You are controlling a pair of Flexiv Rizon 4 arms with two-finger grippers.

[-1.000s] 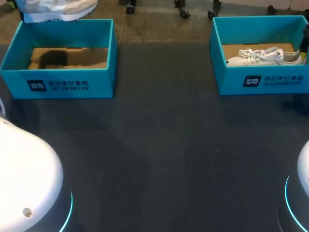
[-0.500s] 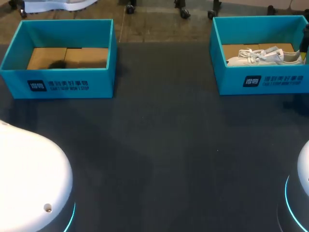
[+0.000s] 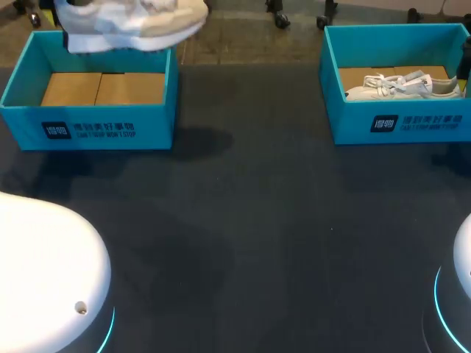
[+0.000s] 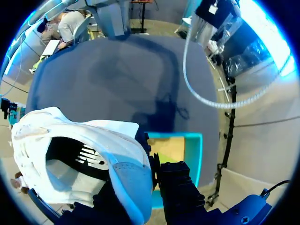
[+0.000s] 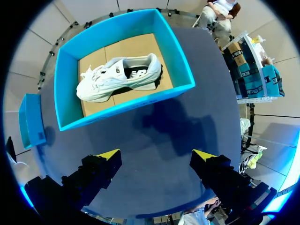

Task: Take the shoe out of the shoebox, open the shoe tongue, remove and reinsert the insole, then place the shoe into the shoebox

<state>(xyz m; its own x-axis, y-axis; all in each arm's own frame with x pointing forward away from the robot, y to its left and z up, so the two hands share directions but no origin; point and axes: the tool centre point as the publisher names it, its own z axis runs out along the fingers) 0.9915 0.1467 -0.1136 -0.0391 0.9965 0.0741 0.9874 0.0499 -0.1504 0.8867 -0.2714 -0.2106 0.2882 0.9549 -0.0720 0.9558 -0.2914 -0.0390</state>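
1. The left gripper [image 4: 151, 183] is clamped on a white shoe [image 3: 129, 26], and the shoe hides the gripper's fingertips.
2. This shoe hangs in the air over the far wall of the left shoebox [image 3: 96, 131], whose cardboard floor shows.
3. The right gripper [image 5: 156, 155] stands wide open, its 2 fingers above the dark table [image 3: 257, 243] near the right shoebox [image 5: 126, 105].
4. A second white shoe [image 5: 119, 77] sits upright inside the right shoebox.

Head view overlooks left shoebox [image 3: 88, 129] and right shoebox [image 3: 397, 123]; each wrist view looks down on one.
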